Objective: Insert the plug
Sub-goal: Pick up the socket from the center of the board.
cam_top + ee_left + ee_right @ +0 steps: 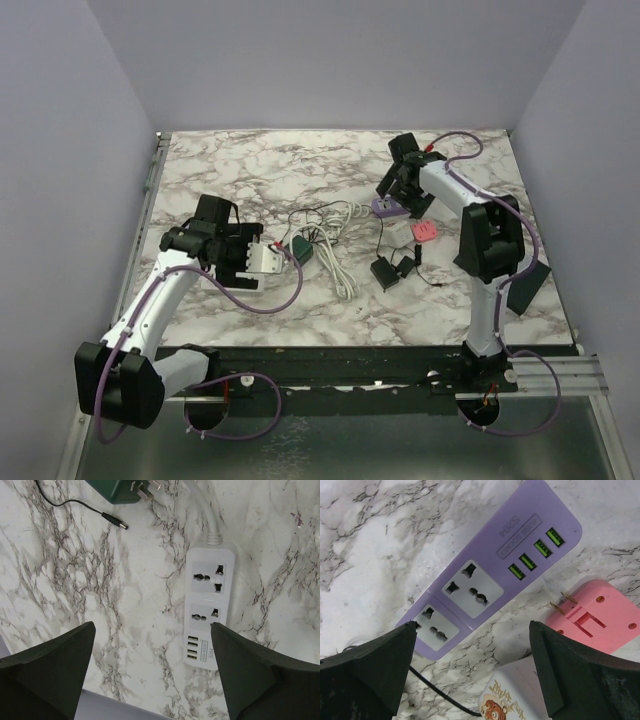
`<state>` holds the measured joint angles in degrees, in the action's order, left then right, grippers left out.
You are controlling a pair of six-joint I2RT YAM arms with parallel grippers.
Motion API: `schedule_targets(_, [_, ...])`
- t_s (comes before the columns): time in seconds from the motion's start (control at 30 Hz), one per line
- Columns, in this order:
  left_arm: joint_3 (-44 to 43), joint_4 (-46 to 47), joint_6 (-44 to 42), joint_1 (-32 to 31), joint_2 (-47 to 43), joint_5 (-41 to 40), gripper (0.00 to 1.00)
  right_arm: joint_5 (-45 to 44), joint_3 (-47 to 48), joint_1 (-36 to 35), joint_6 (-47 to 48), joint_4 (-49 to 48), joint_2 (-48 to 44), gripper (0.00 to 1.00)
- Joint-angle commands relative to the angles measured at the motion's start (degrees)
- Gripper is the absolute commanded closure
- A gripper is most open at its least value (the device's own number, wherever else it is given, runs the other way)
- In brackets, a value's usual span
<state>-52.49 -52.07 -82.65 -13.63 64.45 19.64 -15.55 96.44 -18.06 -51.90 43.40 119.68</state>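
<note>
Foremost: left pincer [152, 630], two dark fingers [50, 675] filling the bottom of its wrist view, spread wide, nothing held. One fingertip overlaps the edge of the white power strip [210, 605] in that view; contact cannot be told.
Entry: green plug [122, 490], lying on the marble bench [75, 580], flat prongs bare, just beyond the strip's cord end, in no socket.
Entry: white power strip, flat on the bench, two sockets, both unoccupied, four USB ports in a row at the near end, white cord [212, 527] leaving the far end.
Entry: black barrel connector [115, 521] on a thin lead, beside the green plug.
Entry: right pincer [472, 625], spread wide, nothing held, above a purple power strip [490, 575] with two unoccupied sockets.
Entry: pink plug [595, 615], just beside the purple power strip, prongs toward it.
Entry: black adapter [385, 272], mid-bench, between the two arms.
</note>
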Motion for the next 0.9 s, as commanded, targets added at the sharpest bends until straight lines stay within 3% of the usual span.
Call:
schedule_targets(0.0, [-2.76, -0.18, 2.10, -0.27, 1.06, 4.06, 0.01, -1.28, 2.03, 1.63, -3.47, 3.06, 3.25, 0.00])
schedule_targets(0.33, [-0.46, -0.07, 0.56, -0.76, -2.00, 2.74, 0.01, 0.58, 10.05, 2.24, -4.79, 5.33, 10.28, 0.00])
schedule_targets(0.6, [-0.17, -0.09, 0.45, -0.87, -1.95, 2.61, 0.01, 0.91, 10.16, 2.25, -6.10, 4.49, 11.62, 0.01])
schedule_targets(0.67, [-0.47, -0.07, 0.56, -0.92, -1.58, 2.54, 0.01, 0.06, 10.63, 2.31, -5.60, 4.27, 12.27, 0.09])
schedule_targets(0.8, [-1.37, -0.05, 0.66, -0.88, -0.68, 2.32, 0.08, -0.78, 12.54, 2.77, -3.61, 2.06, 12.86, 0.48])
schedule_targets(0.87, [-2.27, -0.09, 1.54, -0.88, 0.06, 2.37, 0.09, -1.44, 14.58, 2.89, -2.38, 0.77, 12.80, 0.57])
